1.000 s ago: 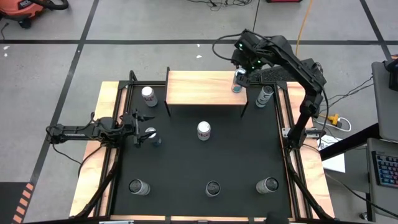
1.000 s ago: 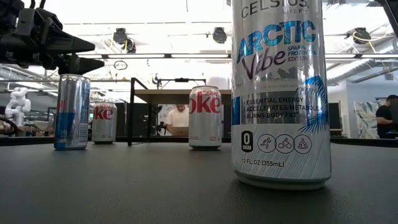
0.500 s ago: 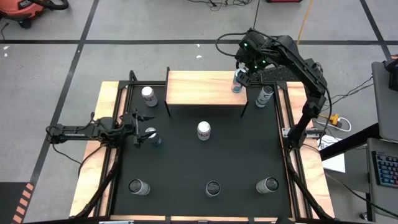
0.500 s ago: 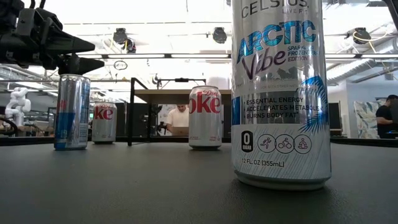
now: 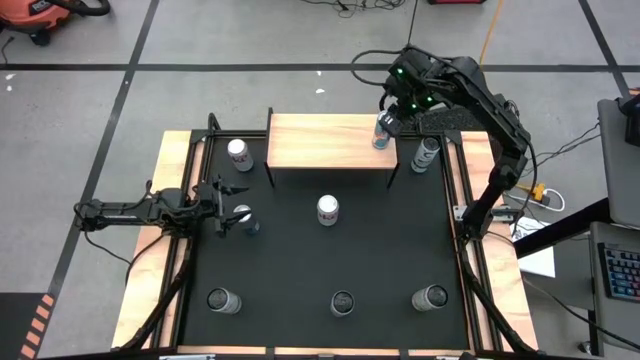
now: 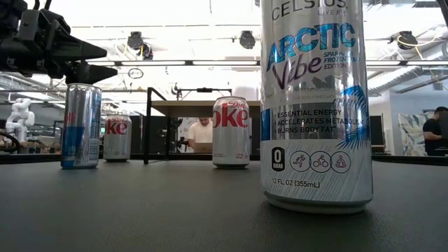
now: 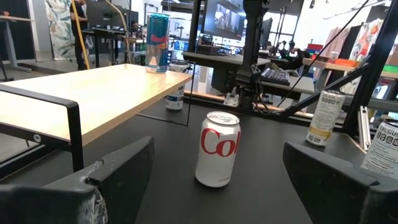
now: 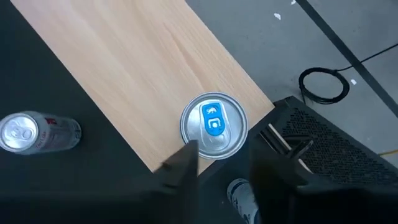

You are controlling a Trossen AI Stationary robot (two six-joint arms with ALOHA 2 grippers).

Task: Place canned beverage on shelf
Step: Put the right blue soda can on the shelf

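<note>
The shelf (image 5: 325,140) is a low light-wood table at the far side of the black mat, also seen as the shelf (image 8: 143,68). A blue-topped can (image 8: 214,124) stands upright on its top near the far right corner, the same can (image 5: 382,131). My right gripper (image 8: 222,165) hovers above that can, pointing steeply down, with a narrow gap between its fingers and nothing in it. My left gripper (image 5: 228,198) rests open and level at the mat's left edge, beside a blue-and-silver can (image 5: 243,217).
Several more cans stand upright on the mat: a Coke can (image 5: 328,208) in the middle, one (image 5: 238,150) left of the shelf, one (image 5: 427,150) right of it, and three along the near edge (image 5: 342,302). A black frame (image 5: 185,250) borders the mat.
My right gripper has drawn up and slightly away from the blue-topped can toward the table's far right, rolling about its own line. The can stays upright on the shelf.
</note>
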